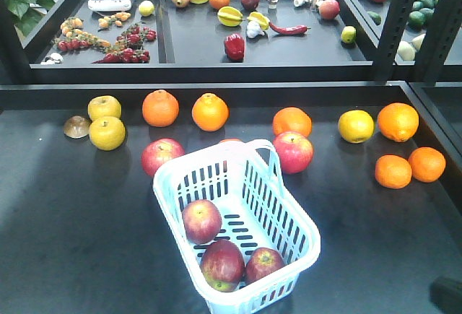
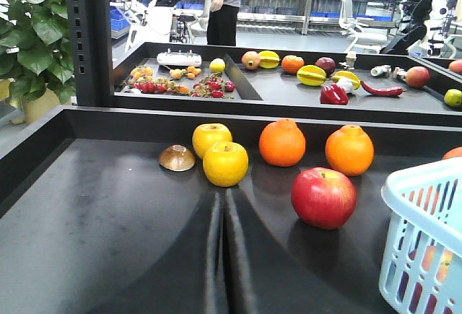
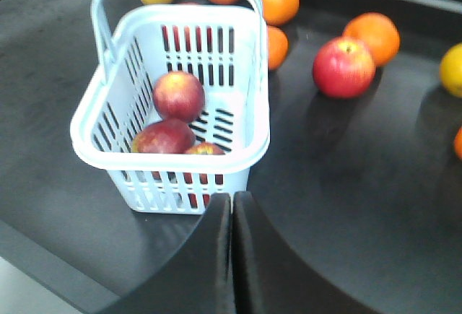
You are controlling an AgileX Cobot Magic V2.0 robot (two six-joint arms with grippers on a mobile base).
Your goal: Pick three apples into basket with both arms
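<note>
basket (image 1: 285,216) holds three apples (image 1: 202,221), task looks done | long axis runs near-left to far-right | left tool (image 2: 224,256) pressed together, empty, left of it | right tool (image 3: 232,256) pressed together, empty, well to the right of it | desk (image 1: 72,242) open for retreat

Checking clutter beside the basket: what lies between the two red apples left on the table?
Only the pale blue-white plastic basket's far rim and handle, with an orange peeking behind, between left red apple and right red apple, in the front view.
</note>
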